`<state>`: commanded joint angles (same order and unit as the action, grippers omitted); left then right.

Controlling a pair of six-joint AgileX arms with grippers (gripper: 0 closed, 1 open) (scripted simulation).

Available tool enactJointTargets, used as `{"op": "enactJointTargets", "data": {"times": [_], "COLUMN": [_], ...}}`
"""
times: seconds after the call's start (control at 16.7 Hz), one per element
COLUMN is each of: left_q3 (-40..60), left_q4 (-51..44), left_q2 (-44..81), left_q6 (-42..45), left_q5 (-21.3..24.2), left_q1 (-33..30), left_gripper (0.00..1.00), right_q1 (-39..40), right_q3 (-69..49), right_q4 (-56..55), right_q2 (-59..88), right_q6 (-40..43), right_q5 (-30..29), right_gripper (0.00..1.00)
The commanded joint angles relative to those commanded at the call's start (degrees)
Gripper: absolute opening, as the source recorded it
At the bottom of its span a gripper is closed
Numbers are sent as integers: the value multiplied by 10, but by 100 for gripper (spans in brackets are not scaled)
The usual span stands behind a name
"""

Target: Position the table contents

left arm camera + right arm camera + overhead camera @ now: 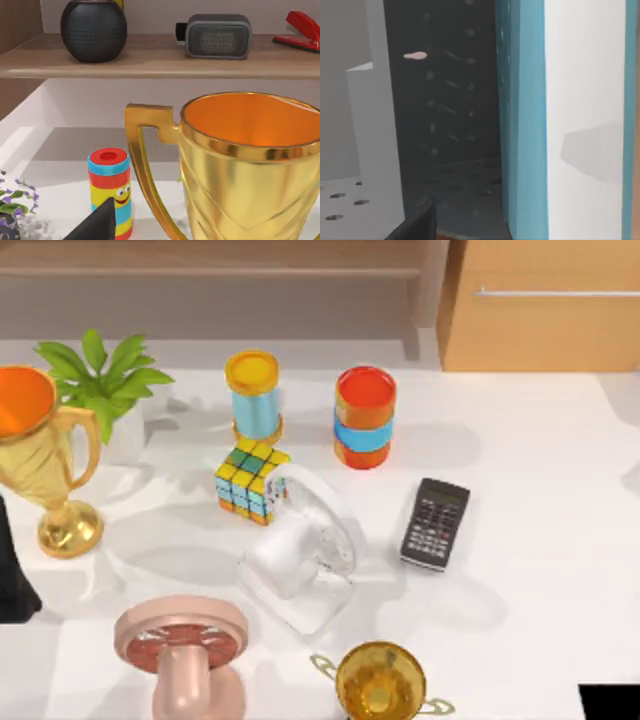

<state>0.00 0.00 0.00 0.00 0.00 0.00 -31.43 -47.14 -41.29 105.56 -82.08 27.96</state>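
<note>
**Crowded surface, both arms at the margins**

You have the white surface (pixel 560 490) carrying everything: at 9 o'clock the tall gold trophy (pixel 40 455), with the potted plant (pixel 105 380) just behind it; near the centre the puzzle cube (pixel 250 480) touches the clear fan (pixel 300 550). The yellow-topped canister (pixel 253 395) and the red-and-blue canister (pixel 365 415) stand at 12 o'clock, the calculator (pixel 436 523) lies toward 3 o'clock, and the pink fan (pixel 185 650) and the small gold cup (pixel 380 680) sit at 6 o'clock.

Your left arm (pixel 12 570) shows as a dark shape at the 9 o'clock edge, its wrist view facing the trophy's cup close up. I cannot tell whether either tool is wide or narrow.

Judging the step, approach the trophy level and grip low, since it looks top-heavy. Open room lies toward 3 o'clock; the middle is tight, so lift clear before crossing.
</note>
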Motion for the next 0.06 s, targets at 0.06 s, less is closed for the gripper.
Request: {"op": "enactJointTargets", "data": {"times": [0.06], "left_q3": [0], "left_q4": [0], "left_q2": [0], "left_q6": [0], "left_q5": [0], "left_q1": [0], "left_gripper": [100], "right_q1": [-3], "right_q3": [4], "right_q4": [-2], "right_q2": [-3], "right_q6": [0], "right_q5": [3], "right_gripper": [100]}}
